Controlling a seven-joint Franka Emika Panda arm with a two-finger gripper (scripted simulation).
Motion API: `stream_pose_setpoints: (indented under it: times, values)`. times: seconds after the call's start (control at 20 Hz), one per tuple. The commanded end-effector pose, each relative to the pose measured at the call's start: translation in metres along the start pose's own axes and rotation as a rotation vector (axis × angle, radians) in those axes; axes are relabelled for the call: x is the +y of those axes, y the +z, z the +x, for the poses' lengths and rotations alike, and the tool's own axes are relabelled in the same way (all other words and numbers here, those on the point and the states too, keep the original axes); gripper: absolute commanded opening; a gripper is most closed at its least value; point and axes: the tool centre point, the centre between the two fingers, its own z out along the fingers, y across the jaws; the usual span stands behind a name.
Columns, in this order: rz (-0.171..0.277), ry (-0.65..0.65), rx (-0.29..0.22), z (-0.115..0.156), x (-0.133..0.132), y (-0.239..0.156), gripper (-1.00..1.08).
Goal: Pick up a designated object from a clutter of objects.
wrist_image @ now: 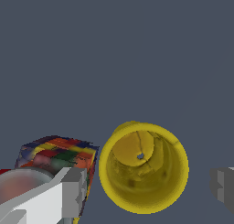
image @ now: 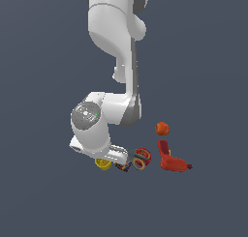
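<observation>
Claw is spread wide, one finger each side of the smooth, round, hollow yellow cup on the bench. A multicoloured checkered cube crowds right beside it; ball and red drill sit further off.

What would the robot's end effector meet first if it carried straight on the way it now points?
Probably the small bright yellow round cup: in the wrist view its open mouth lies between the two spread fingers of the end effector. The multicoloured checkered cube sits just beside one finger; depth is unclear.

Glossy white arm, grey joints, grey-tipped tool
</observation>
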Motion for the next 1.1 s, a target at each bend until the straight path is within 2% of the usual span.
stream_pose_setpoints:
  times: [0.0, 0.3, 0.55, 0.6, 1.05]
  values:
    - [-0.001, 0.0, -0.006, -0.002, 0.001, 0.014, 1.0]
    - [-0.001, 0.001, -0.006, -0.003, 0.001, 0.042, 1.0]
    - [-0.001, 0.001, -0.006, -0.001, 0.0, 0.046, 1.0]
    - [-0.001, 0.001, -0.006, -0.001, 0.0, 0.046, -1.0]
    - [-0.001, 0.001, -0.006, -0.001, 0.0, 0.046, -1.0]
